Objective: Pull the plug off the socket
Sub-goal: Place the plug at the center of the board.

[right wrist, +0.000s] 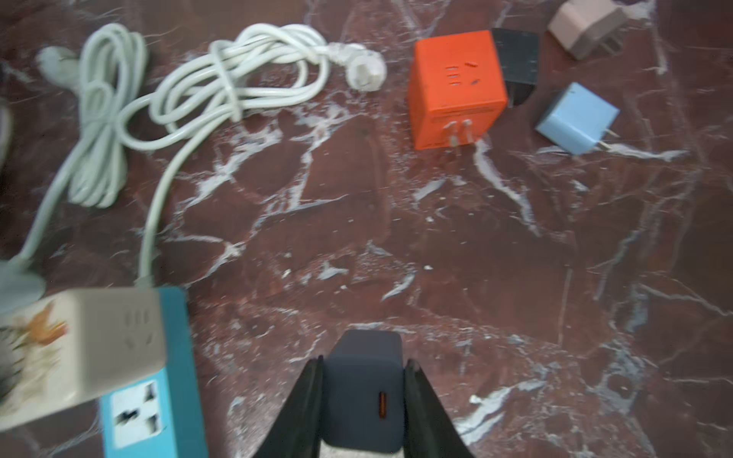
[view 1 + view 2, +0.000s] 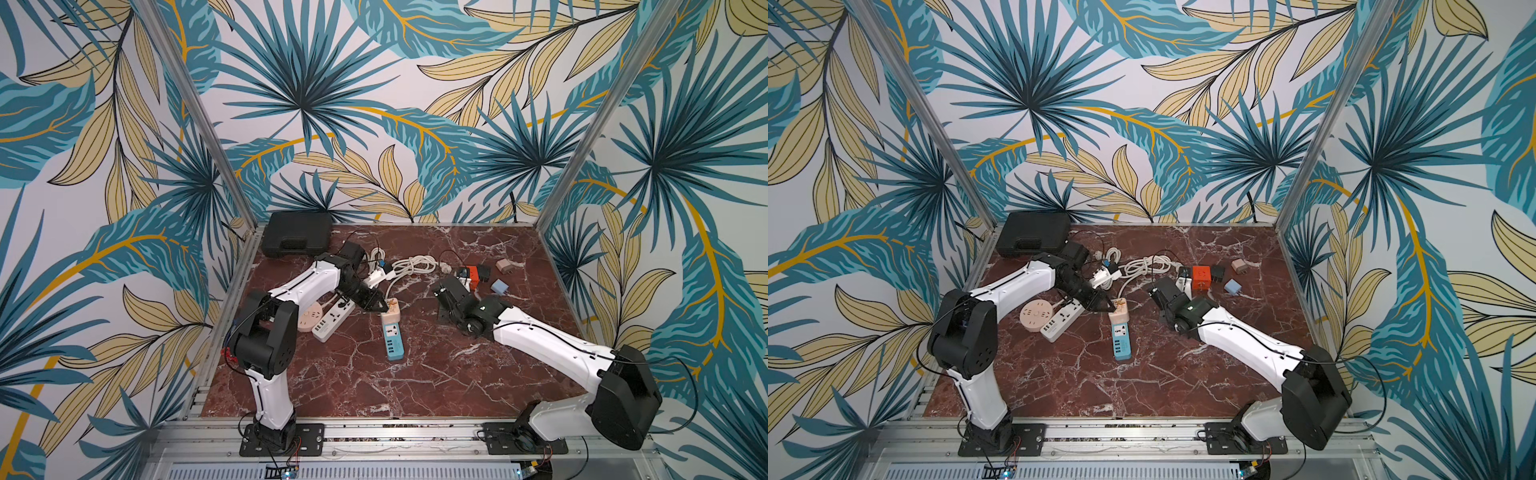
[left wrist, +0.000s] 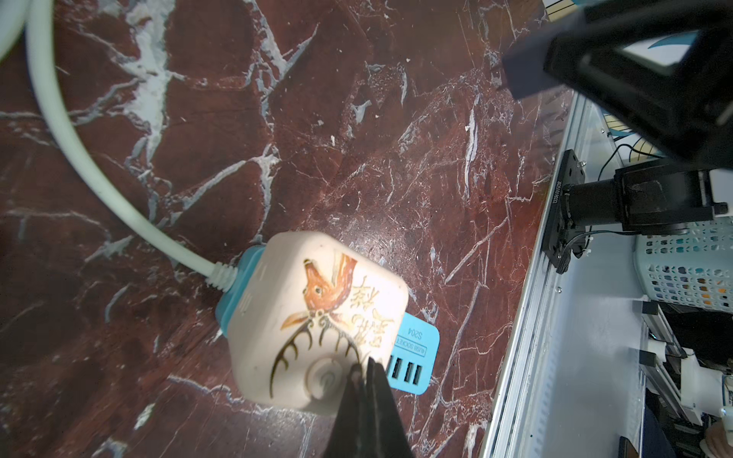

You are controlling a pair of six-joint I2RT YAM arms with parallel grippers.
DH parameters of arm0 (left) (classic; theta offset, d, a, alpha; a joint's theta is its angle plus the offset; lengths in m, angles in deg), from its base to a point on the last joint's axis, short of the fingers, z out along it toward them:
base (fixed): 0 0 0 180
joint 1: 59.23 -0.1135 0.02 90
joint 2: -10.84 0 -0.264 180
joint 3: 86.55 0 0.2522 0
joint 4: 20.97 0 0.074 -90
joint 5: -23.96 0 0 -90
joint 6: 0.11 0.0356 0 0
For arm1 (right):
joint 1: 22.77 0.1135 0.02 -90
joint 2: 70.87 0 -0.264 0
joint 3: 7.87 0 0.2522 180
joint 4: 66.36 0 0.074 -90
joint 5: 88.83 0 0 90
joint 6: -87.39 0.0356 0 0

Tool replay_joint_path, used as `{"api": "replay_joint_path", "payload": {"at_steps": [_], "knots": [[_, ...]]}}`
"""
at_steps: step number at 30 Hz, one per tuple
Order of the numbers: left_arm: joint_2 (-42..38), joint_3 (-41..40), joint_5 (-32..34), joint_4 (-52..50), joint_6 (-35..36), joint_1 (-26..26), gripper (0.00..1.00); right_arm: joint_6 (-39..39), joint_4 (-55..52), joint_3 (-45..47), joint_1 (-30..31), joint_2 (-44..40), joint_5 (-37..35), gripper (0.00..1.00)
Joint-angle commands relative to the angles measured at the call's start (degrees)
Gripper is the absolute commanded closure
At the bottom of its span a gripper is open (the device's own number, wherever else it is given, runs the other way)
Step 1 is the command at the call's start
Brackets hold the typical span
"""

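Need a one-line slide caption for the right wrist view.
Right gripper shut on a dark charger; on the marble table, a cream cube adapter sits atop the blue power strip.

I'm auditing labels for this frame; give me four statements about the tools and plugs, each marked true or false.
1. The right tool grips a dark charger. True.
2. The left tool is wide open. False: it is shut, tips at the cream cube.
3. The cream cube sits plugged on the blue power strip. True.
4. The orange cube is plugged into that strip. False: it lies loose on the table, prongs bare.
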Motion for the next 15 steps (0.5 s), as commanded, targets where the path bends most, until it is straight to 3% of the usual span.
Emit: {"api": "replay_joint_path", "payload": {"at_steps": [1,7,15], "knots": [[2.59,-2.67,6.48,-1.78,0.13,-0.35,1.00,-2.99,-3.44,1.31,-3.75,-0.28,-0.15,0.80],[2.81,-2.58,6.47,-1.78,0.12,-0.40,1.00,-6.73,-5.85,-0.49,-10.18,5.20,-2.75,0.80],[2.73,-2.56,6.47,-1.83,0.12,-0.38,1.00,-9.91,-7.51,-7.67,-11.44,18.57,-6.64,0.80]]}}
